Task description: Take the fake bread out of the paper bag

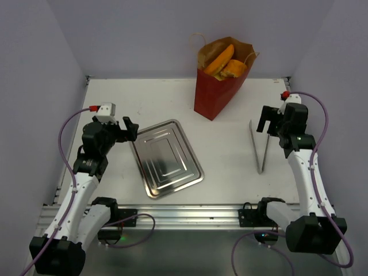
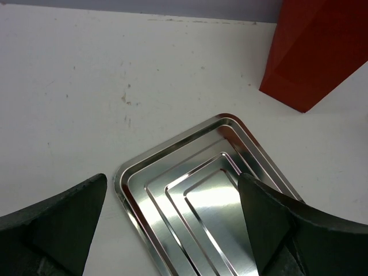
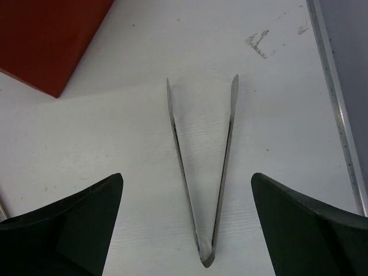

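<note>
The dark red paper bag (image 1: 214,92) stands upright at the back middle of the table, its tan string handles showing. Golden-orange fake bread (image 1: 224,62) pokes out of its open top. The bag's lower part shows in the left wrist view (image 2: 319,49) and a corner in the right wrist view (image 3: 49,37). My left gripper (image 1: 130,127) is open and empty, above the left end of the silver tray (image 1: 168,157). My right gripper (image 1: 266,122) is open and empty, above metal tongs (image 1: 260,146), to the right of the bag.
The silver tray (image 2: 195,195) lies empty in front of the bag, tilted. The tongs (image 3: 202,167) lie flat on the table with their open ends toward the back. The table's right edge (image 3: 336,109) runs close beside the tongs.
</note>
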